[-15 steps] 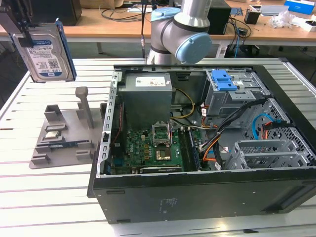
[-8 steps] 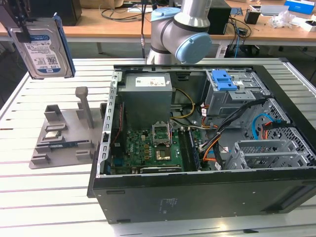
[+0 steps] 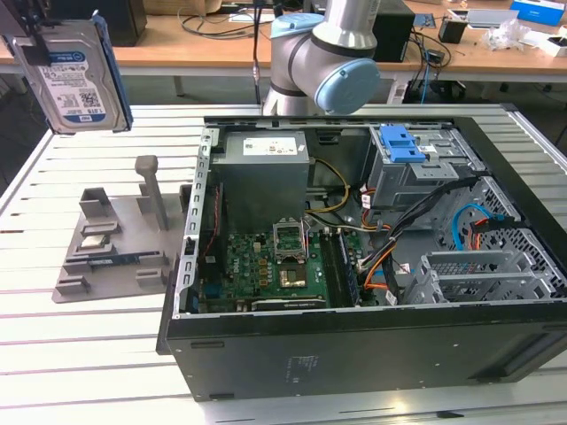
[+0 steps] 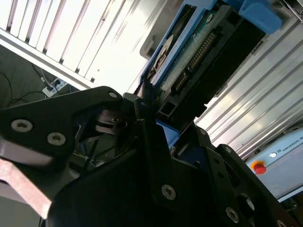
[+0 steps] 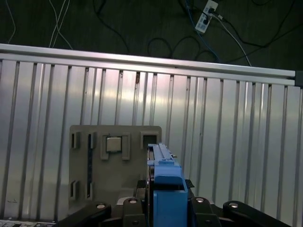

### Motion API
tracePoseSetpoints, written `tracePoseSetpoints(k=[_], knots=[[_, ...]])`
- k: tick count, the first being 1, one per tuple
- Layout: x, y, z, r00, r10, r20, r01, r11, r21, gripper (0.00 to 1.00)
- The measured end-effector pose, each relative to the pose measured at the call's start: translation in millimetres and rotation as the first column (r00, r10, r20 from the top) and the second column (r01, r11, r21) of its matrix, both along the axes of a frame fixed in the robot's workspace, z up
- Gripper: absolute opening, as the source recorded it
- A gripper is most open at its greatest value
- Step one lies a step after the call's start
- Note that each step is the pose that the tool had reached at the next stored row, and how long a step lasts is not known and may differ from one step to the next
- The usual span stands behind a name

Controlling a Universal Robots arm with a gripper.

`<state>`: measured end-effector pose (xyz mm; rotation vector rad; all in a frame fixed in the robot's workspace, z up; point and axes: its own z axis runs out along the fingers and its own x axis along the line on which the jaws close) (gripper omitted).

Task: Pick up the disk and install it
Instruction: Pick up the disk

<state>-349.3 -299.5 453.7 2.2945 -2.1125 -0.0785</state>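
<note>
The disk (image 3: 80,75) hangs in the air above the table (image 3: 106,354), high at the exterior view's left, with its blue-and-white label facing the camera and its blue frame showing along one edge. It stands roughly upright, slightly tilted, and touches nothing below it. The gripper (image 4: 150,113) is clamped on one end of it: in the second wrist view the black fingers (image 4: 144,101) press on the end of the disk (image 4: 199,52), whose green circuit board and connector row run away from them. In the first wrist view the blue frame of the disk (image 5: 165,184) juts out from between the gripper's dark parts, over the slatted table (image 5: 227,142).

Below the disk a grey holder (image 3: 115,239) lies flat on the table, well apart from the disk. Just beside the holder, toward the exterior view's right, the open computer case (image 3: 372,345) lies on its side, with the arm (image 3: 323,53) behind it.
</note>
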Motion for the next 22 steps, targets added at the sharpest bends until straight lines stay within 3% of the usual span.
tracePoseSetpoints(k=[15,22], knots=[[0.0,0.0,46.1,1.0,0.0,0.0,0.0,1.0,0.0004,0.37],[0.1,-0.1,46.1,1.0,0.0,0.0,0.0,1.0,0.0009,0.37]])
